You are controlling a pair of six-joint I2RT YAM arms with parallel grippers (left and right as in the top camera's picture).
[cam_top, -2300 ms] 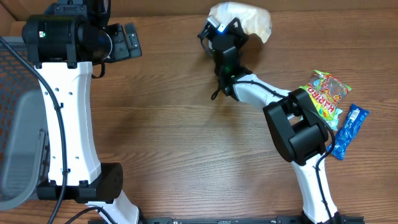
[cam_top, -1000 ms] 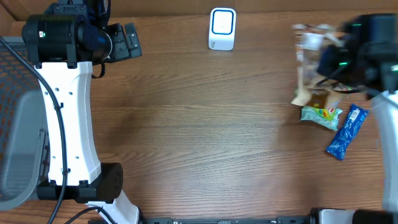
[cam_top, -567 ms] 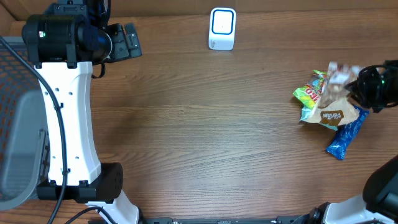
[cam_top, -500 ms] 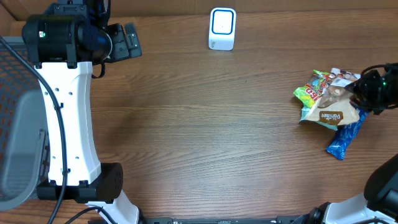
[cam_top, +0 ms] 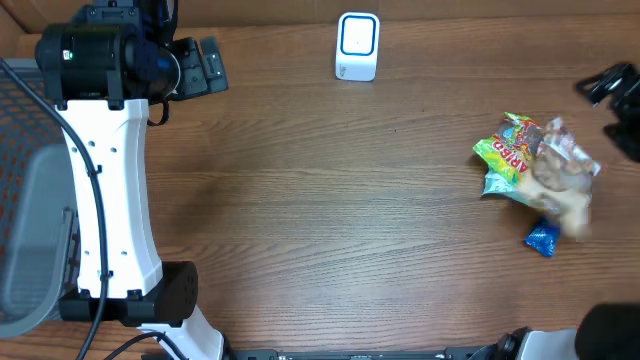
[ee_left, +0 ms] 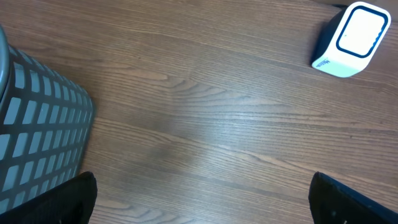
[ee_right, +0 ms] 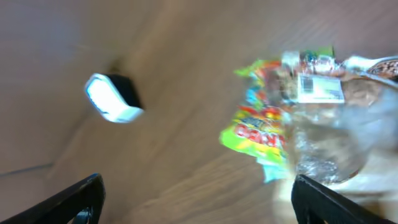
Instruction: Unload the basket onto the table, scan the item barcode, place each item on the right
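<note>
My right end effector stands wide open with nothing between its fingers. The clear snack bag is out of my hold, blurred, just ahead of those fingers, lying over the gummy bag and the blue bar. The scanner sits well apart from that end effector, far across the surface. My left end effector is open and empty too, with the scanner ahead of it to one side and the basket close on the other.

I take this as the set-down after a scan pass. The next move calls for a fresh item from the pile. The gummy bag is partly covered, so I would grip its exposed edge, then turn its barcode toward the scanner's window.

Half a second ago my right end effector was down on the clear bag at the pile; now it has pulled away and spread. A couple of seconds back it held that bag right over the scanner.
</note>
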